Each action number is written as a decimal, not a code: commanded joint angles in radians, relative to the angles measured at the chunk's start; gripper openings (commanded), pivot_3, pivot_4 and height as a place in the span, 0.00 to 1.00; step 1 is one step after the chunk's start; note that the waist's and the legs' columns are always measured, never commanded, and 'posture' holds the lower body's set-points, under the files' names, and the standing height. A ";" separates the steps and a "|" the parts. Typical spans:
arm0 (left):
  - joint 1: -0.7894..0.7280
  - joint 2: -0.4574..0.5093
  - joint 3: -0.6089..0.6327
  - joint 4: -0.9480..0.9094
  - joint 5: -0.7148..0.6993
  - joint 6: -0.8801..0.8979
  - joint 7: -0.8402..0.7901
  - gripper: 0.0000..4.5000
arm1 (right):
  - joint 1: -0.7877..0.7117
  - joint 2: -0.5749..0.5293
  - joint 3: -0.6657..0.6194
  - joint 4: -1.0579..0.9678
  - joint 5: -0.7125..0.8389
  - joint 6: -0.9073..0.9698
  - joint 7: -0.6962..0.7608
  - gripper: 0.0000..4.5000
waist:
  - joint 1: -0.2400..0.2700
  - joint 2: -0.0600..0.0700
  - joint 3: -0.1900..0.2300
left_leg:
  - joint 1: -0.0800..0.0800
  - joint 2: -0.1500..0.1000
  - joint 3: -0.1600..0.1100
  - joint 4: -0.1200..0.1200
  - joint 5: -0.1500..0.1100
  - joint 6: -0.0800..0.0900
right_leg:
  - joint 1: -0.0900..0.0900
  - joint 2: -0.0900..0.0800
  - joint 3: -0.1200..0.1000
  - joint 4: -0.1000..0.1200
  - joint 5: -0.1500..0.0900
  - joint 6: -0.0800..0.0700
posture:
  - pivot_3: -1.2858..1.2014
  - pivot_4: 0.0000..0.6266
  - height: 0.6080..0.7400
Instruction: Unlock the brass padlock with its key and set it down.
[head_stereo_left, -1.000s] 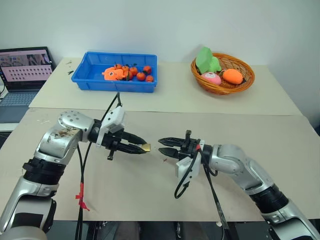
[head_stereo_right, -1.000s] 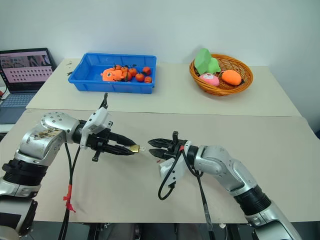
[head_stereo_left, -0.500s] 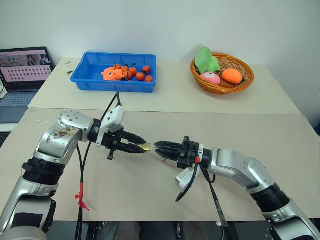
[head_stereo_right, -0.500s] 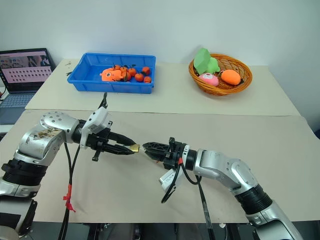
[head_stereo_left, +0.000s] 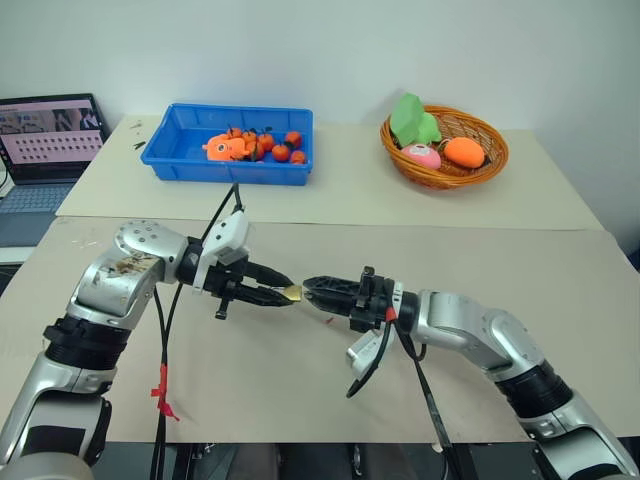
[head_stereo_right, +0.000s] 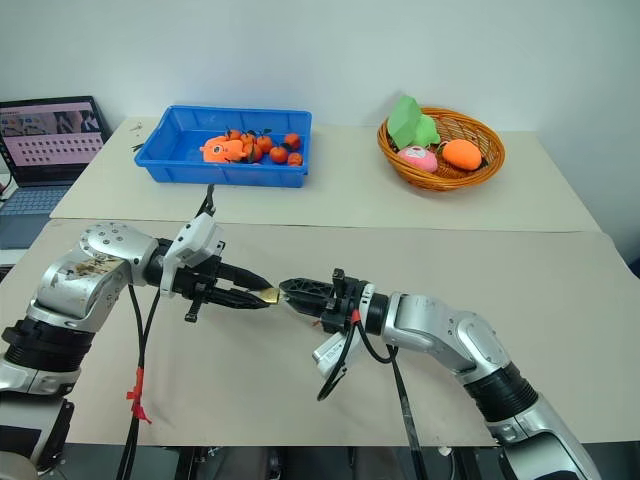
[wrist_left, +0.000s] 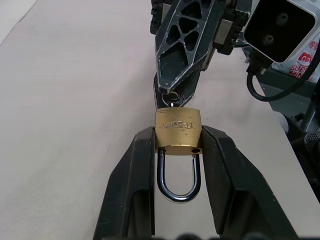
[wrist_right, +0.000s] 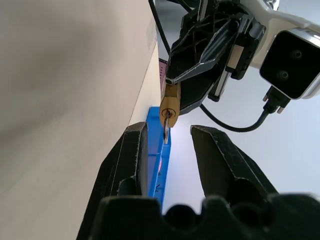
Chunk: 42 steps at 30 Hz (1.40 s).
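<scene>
The brass padlock (wrist_left: 178, 131) sits clamped between the two fingers of my left gripper (wrist_left: 178, 136), its silver shackle (wrist_left: 178, 176) pointing back toward the wrist. The left gripper (head_stereo_left: 288, 293) is held above the table's middle and points right. A small key (wrist_right: 165, 131) sticks out of the padlock's (wrist_right: 169, 106) keyhole. My right gripper (head_stereo_left: 309, 287) points left and meets the padlock tip to tip. Its fingers (wrist_right: 134, 150) stand apart on either side of the key, with a gap showing to each.
A blue bin (head_stereo_left: 180, 160) with orange fruit stands at the back left. A wicker basket (head_stereo_left: 492, 165) of toys is at the back right. A laptop (head_stereo_left: 50, 140) sits off the table's left. Black cables (head_stereo_left: 375, 365) hang under both wrists.
My right gripper has rolled about its own axis and crept left, from a gap short of the padlock to its tips around the key. The left gripper and padlock held still.
</scene>
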 joint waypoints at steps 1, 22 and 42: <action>-0.018 0.006 0.032 -0.025 -0.021 -0.002 0.001 0.18 | -0.004 0.007 -0.006 -0.055 0.018 0.001 0.009 0.40 | 0.000 0.000 0.000 | 0.000 0.000 0.000 0.000 0.000 0.000 | 0.000 0.000 0.000 0.000 0.000 0.000 | 0.52 0.24 1.00; -0.016 0.007 0.034 -0.037 -0.028 0.006 0.005 0.18 | -0.015 0.023 0.008 -0.035 0.016 -0.007 0.028 0.40 | 0.000 0.000 0.000 | 0.000 0.000 0.000 0.000 0.000 0.000 | 0.000 0.000 0.000 0.000 0.000 0.000 | 0.52 0.24 1.00; -0.023 0.000 0.016 -0.034 -0.023 -0.003 -0.015 0.18 | -0.016 0.029 0.010 -0.036 0.010 -0.001 0.036 0.40 | 0.000 0.000 0.000 | 0.000 0.000 0.000 0.000 0.000 0.000 | 0.000 0.000 0.000 0.000 0.000 0.000 | 0.52 0.24 1.00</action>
